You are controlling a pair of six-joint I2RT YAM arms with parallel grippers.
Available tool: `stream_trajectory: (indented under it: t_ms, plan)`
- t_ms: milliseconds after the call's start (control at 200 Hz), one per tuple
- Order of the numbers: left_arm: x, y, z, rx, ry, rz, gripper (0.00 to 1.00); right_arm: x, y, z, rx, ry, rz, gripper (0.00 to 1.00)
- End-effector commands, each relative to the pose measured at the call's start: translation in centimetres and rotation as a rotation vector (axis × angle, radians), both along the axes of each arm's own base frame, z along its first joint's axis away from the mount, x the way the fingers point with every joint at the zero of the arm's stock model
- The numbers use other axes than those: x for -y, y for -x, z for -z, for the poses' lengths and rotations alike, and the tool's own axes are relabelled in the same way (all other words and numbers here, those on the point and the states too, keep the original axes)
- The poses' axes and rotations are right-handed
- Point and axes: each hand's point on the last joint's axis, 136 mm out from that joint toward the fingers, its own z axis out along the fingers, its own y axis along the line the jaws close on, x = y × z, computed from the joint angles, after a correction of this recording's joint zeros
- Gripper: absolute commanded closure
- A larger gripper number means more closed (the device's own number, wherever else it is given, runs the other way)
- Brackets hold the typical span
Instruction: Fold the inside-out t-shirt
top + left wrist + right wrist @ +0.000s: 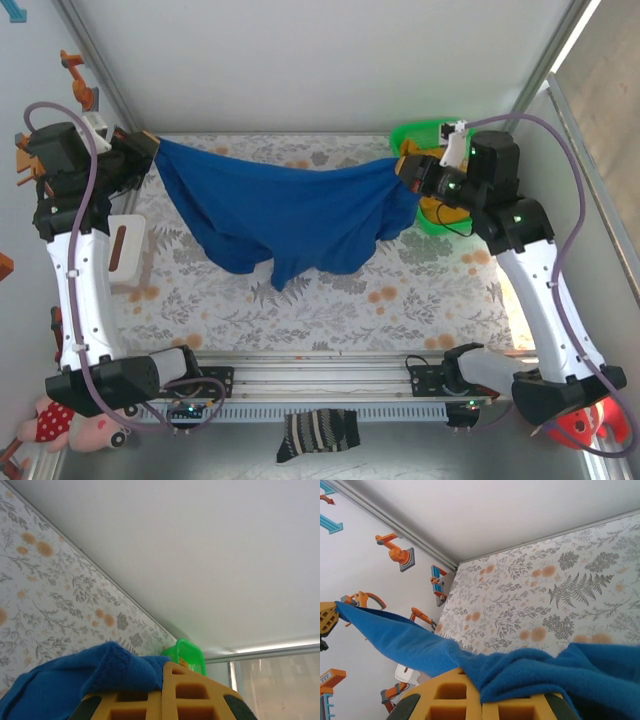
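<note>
Cloth hangs between the two arms like a hammock. Over on the left, the left pincer (150,148) is raised near the far-left corner of the counter (330,300), clamped tight on one edge of the inside-out t-shirt (290,215). Its wrist camera shows blue fabric bunched over the yellow fingers (175,690). Nearer the front from that grip, a small white box (127,245) lies on the counter.

The royal-blue shirt stretches across the back of the floral counter. Its top edge is drawn fairly taut and its middle sags, so the lowest folds appear to rest on the surface.

On the right, the right pincer (402,168) is likewise closed on the shirt's other edge, and its own camera shows fabric draped over its fingers. Just behind it a green basket (425,135) stands in the far-right corner. Down by the front rail lies a striped sock (318,435).
</note>
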Motion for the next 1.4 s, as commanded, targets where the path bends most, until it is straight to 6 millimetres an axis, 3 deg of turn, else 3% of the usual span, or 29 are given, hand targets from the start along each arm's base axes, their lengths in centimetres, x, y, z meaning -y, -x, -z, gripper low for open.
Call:
stream_trajectory:
  t_ms: [0,230,285,330,351,376,446,571,776,936,1127,1397]
  plan:
    - [-0.4,-3.5,3.9,-0.093,0.023,0.008,1.00,-0.3,-2.5,3.7,-0.074,0.022,0.028,1.00]
    - [-0.6,-9.2,12.9,-0.283,-0.028,0.044,0.95,0.8,-10.0,13.2,-0.212,0.274,0.113,1.00]
    - [-0.4,-9.9,14.6,-0.328,-0.047,0.055,0.95,0.9,-11.0,14.5,-0.236,0.342,0.110,0.67]
    - [-0.1,-10.2,15.8,-0.359,-0.050,0.067,0.95,0.5,-11.1,15.1,-0.251,0.354,0.101,0.52]
    - [0.0,-10.2,16.4,-0.372,-0.050,0.073,0.95,0.0,-10.8,15.2,-0.246,0.351,0.084,0.32]
    - [0.3,-10.3,16.9,-0.382,-0.052,0.080,0.95,-0.8,-10.3,15.2,-0.238,0.347,0.063,0.27]
    - [1.0,-9.9,18.1,-0.406,-0.065,0.098,0.95,-3.0,-8.3,16.1,-0.244,0.372,0.005,0.27]
    - [1.5,-9.1,19.4,-0.419,-0.079,0.105,0.95,-9.2,-3.0,19.4,-0.284,0.411,-0.148,0.31]
    - [1.1,-8.7,19.6,-0.423,-0.086,0.097,0.94,-19.7,5.1,25.8,-0.335,0.534,-0.388,0.34]
    - [0.6,-8.8,19.7,-0.429,-0.089,0.087,0.93,-25.6,10.2,29.8,-0.326,0.661,-0.524,0.34]
    - [0.0,-8.7,20.1,-0.439,-0.088,0.076,0.93,-28.1,12.8,32.4,-0.280,0.779,-0.578,0.34]
    - [-0.8,-8.7,20.6,-0.451,-0.077,0.061,0.93,-29.7,12.4,32.4,-0.174,0.873,-0.581,0.34]
